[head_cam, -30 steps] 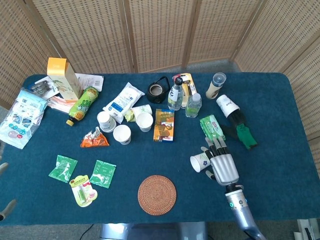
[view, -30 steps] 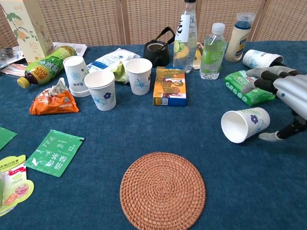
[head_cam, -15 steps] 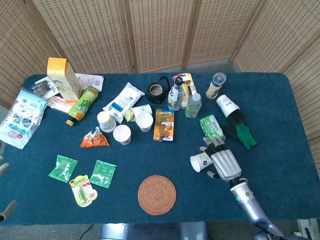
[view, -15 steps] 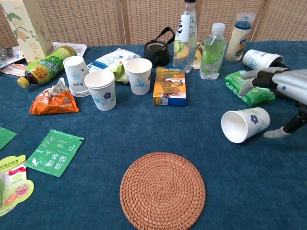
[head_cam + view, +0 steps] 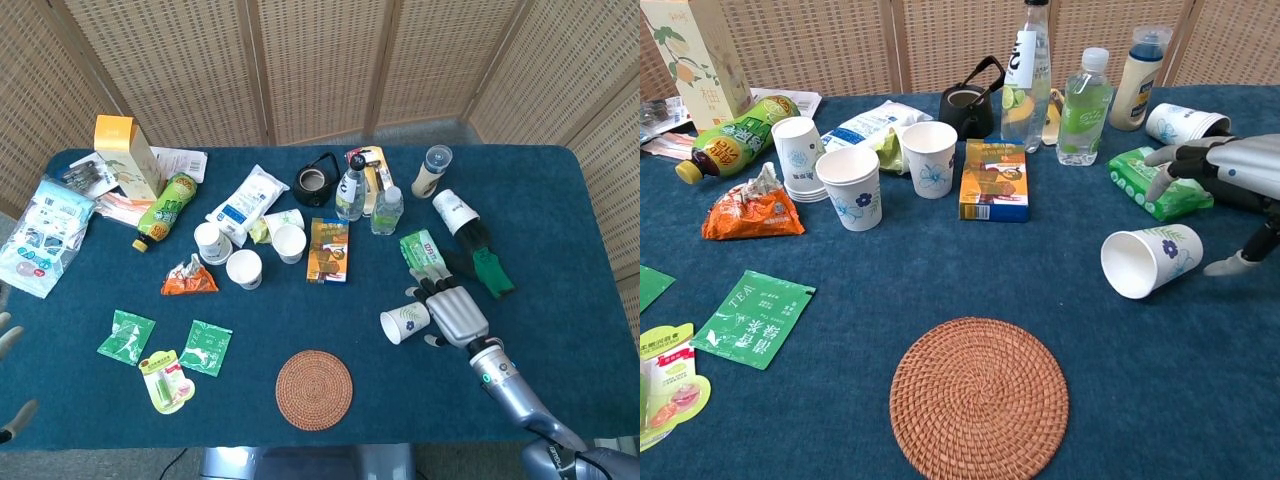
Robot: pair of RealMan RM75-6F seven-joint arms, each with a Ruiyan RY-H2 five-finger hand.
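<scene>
Lying on its side on the blue tabletop [image 5: 560, 250], a white paper cup [image 5: 404, 324] with a blue flower print is pointing its open mouth toward the round woven coaster [image 5: 314, 388]. The right hand [image 5: 452, 312] is hovering just beside the cup's base, on the side away from the coaster, with its fingers [image 5: 1161, 180] spreading apart and holding nothing; the thumb tip is sitting low by the tabletop, close to the cup. Whether any finger is touching the cup I cannot tell.

Using the tipped cup as the landmark: a green wipes packet [image 5: 424, 252] is lying just beyond it, under the fingertips. A green glove [image 5: 490, 268] and another fallen cup [image 5: 456, 212] are resting farther beyond the packet. An orange box [image 5: 328, 250] is lying flat beyond the cup and toward the middle of the tabletop, with two clear bottles [image 5: 370, 198] standing behind it. Three upright paper cups [image 5: 244, 268] are clustering well apart from the tipped cup, past the orange box.

The left hand [image 5: 8, 340] is barely showing by the tabletop's near left corner, well away from the cup; how its fingers lie I cannot tell.
</scene>
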